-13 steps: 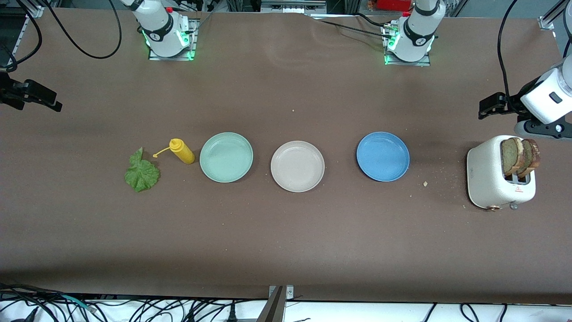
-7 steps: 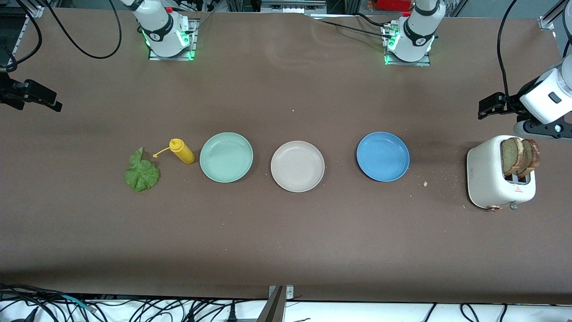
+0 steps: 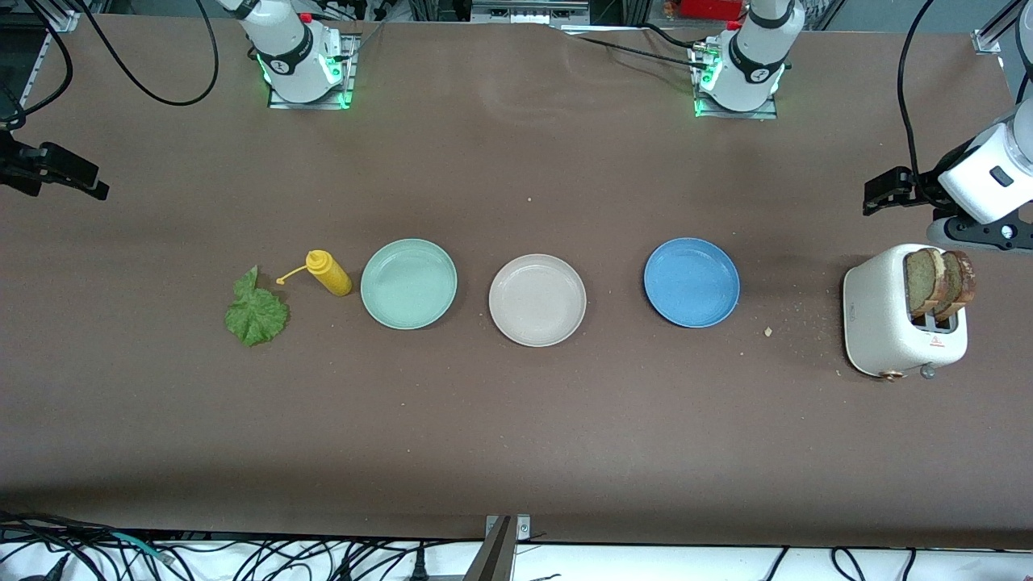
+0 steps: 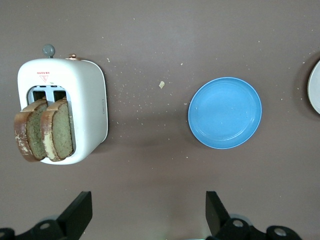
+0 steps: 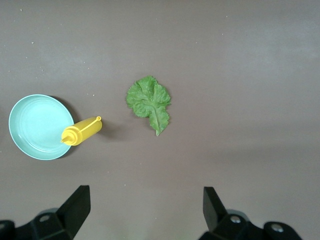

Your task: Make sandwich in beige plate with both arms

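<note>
While the beige plate is sitting bare, the left hand is hanging spread over the surface beside the toaster, the right hand is gaping near the lettuce.

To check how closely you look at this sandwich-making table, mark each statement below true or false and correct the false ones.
1. The beige plate holds a toast slice. False: it holds nothing.
2. Two toast slices stand in the toaster. True.
3. The lettuce leaf lies on the mint green plate. False: it lies on the table, beside the yellow bottle.
4. The left gripper is open. True.
5. The right gripper holds the lettuce leaf. False: it is open and holds nothing.
</note>
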You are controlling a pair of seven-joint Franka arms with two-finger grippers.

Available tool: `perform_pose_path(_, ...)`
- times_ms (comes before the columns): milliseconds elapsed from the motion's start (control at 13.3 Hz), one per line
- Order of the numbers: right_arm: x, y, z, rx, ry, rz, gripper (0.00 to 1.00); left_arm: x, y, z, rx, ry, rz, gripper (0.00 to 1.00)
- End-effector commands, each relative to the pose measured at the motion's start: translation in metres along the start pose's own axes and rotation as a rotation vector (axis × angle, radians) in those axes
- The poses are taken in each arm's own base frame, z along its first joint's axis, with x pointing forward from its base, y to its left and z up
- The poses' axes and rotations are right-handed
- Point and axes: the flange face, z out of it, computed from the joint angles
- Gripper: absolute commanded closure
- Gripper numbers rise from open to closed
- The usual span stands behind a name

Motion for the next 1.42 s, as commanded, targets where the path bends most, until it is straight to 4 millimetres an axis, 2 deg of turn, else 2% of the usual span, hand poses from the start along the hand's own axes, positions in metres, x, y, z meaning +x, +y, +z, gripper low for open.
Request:
perform_pose_path(0,-0.002,-0.002,-0.008,0.016,0.000,-0.007,0.00,0.003,0.000,-0.005,0.024,0.010,0.019,0.00)
perform_pose_path(900,-0.002,-0.002,-0.008,0.016,0.000,-0.007,0.00,0.006,-0.002,0.000,0.026,0.000,0.016,0.00)
perform_pose_path(1349,-0.002,-0.002,-0.008,0.016,0.000,-0.007,0.00,0.013,-0.015,0.006,0.024,0.021,-0.003,0.00)
